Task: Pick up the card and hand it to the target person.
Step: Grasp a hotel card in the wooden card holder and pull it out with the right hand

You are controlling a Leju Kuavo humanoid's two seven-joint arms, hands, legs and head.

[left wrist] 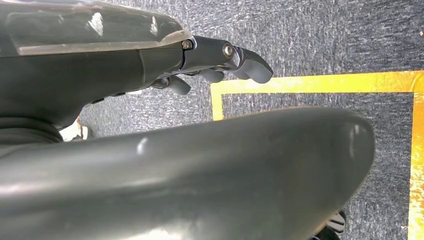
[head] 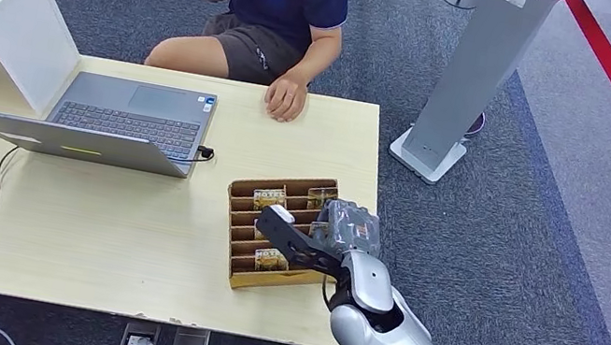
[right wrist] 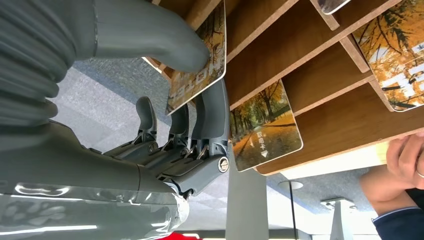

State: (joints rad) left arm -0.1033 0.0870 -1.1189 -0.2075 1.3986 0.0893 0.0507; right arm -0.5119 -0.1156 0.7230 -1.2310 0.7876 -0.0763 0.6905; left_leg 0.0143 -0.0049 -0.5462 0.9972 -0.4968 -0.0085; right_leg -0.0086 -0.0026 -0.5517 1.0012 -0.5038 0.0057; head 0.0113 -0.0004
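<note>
Your right hand [right wrist: 165, 125] pinches an autumn-printed plastic card [right wrist: 197, 65] over the brown slotted cardboard organizer [head: 248, 219] near the desk's [head: 81, 237] right edge; seemingly secure. Lift straight, then extend toward the seated person [head: 265, 4].

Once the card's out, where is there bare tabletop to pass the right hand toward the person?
Bare tabletop runs between the laptop and the table's right edge, from the card holder up to the person's hand. Another free patch lies in front of the laptop, left of the holder. It is crowded at the holder, where the right hand pinches a card.
</note>
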